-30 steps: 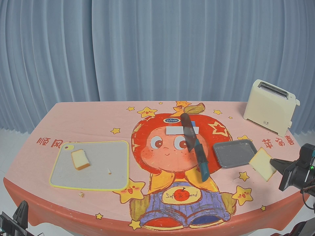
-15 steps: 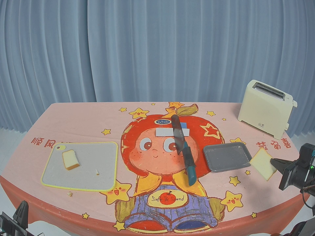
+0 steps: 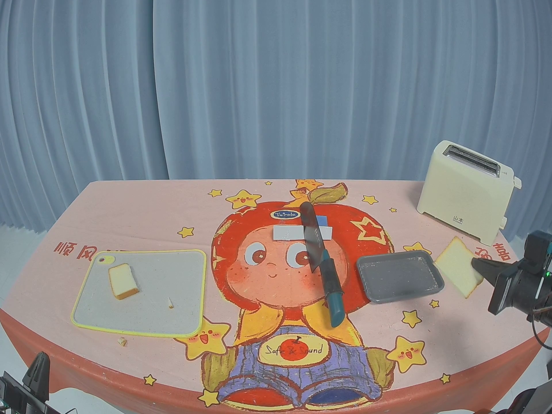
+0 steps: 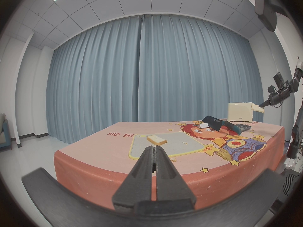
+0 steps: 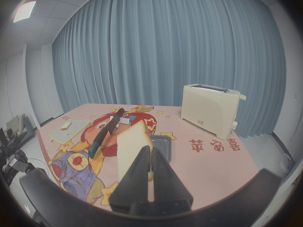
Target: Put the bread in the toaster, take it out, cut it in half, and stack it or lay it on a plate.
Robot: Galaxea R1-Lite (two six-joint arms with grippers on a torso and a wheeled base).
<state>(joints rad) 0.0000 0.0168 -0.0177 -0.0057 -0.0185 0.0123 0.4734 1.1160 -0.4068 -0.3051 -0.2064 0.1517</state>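
My right gripper [image 3: 477, 264] [image 5: 150, 153] is shut on a slice of bread [image 3: 458, 266] [image 5: 132, 148], held in the air above the table's right end. The slice hangs just right of the grey plate [image 3: 400, 275] [image 5: 161, 143] and in front of the cream toaster [image 3: 467, 191] [image 5: 210, 109]. A knife [image 3: 322, 261] [image 5: 105, 131] with a teal handle lies in the middle of the table. A smaller piece of bread [image 3: 123, 280] [image 4: 157, 139] rests on the cutting board [image 3: 167, 311] [image 4: 189, 145] at the left. My left gripper [image 4: 154, 164] is shut, low and off the table's near left edge.
A small white and blue card [image 3: 293, 232] lies under the knife blade. Crumbs sit on the board [image 3: 170, 302] and beside it [image 3: 121, 341]. A blue curtain hangs behind the table. Open tablecloth lies between plate and toaster.
The camera swung right between the earliest frame and half a second ago. Since then my right gripper has lifted the bread slice a little, toward the toaster. The left gripper is unmoved.
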